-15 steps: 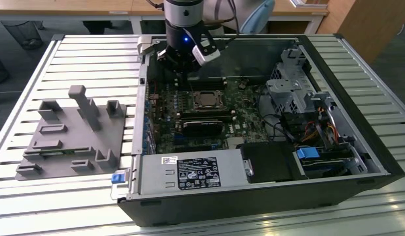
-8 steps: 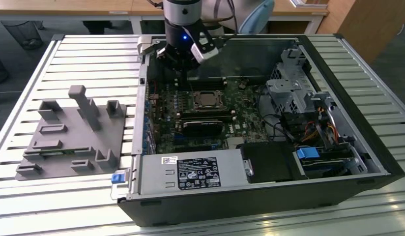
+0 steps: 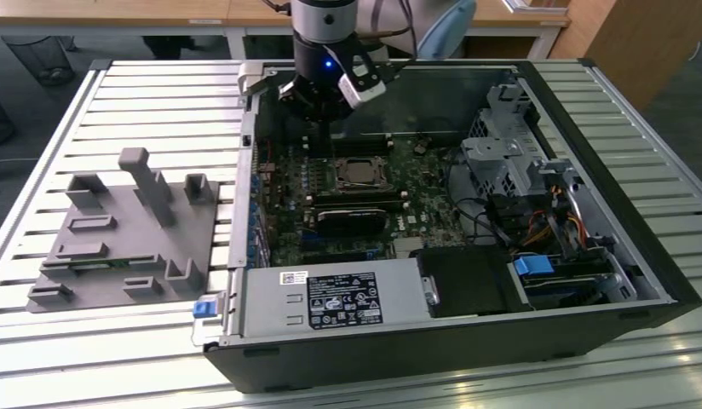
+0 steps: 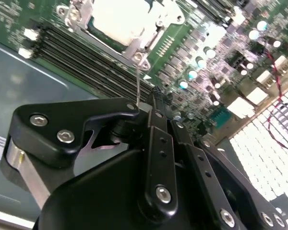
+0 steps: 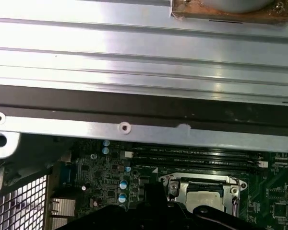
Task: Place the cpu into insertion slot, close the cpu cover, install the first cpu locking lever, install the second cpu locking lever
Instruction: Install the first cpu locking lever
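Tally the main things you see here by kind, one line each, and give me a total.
open computer case: 1
green motherboard: 1
cpu: 1
grey holder block: 1
gripper: 1
Total: 5

One open computer case (image 3: 442,349) is sitting on the table (image 3: 123,358). Inside the case, one green motherboard (image 3: 431,175), one cpu (image 3: 358,173), one black heatsink block (image 3: 351,223) and one power supply (image 3: 328,300) are showing. One grey fixture tray (image 3: 101,256) is lying beside the case, on the exterior view's left. One tool (image 3: 317,109) is hanging over the case.
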You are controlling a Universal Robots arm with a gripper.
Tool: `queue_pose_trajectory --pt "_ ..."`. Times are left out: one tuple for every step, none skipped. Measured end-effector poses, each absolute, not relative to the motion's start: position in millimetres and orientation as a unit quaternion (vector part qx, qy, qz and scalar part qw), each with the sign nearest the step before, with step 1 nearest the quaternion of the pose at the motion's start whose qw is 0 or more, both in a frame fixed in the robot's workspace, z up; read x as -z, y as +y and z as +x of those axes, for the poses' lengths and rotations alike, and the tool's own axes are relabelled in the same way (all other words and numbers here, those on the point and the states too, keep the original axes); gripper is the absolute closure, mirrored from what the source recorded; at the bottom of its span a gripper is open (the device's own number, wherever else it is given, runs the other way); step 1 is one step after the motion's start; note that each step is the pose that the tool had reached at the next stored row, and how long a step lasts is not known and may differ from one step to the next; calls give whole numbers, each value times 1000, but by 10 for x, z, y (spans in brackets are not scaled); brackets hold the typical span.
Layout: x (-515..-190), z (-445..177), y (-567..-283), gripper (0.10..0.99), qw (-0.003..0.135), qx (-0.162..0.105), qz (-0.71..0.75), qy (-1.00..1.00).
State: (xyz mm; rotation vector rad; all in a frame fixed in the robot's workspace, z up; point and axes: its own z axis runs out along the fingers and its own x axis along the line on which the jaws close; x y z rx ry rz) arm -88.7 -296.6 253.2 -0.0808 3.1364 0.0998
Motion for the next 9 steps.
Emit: queue_pose_trajectory --pt "-2531 -858 -2966 980 1 -32 -26 999" --pt "-2530 -821 -2966 980 1 -32 -26 999" --pt "-2528 -781 -2964 980 1 -32 -26 999" --pt "-2526 -740 -2963 980 1 -32 -26 999" --pt "-2523 -701 -2962 980 1 -32 -26 999" --pt "-2520 -662 -2962 980 1 -32 -26 999" --pt "-2517 -621 -2962 980 1 -32 -26 999" --pt "-2514 -583 -2961 980 1 -32 -26 999" --pt "-2510 -545 -2961 980 1 -32 -26 999"
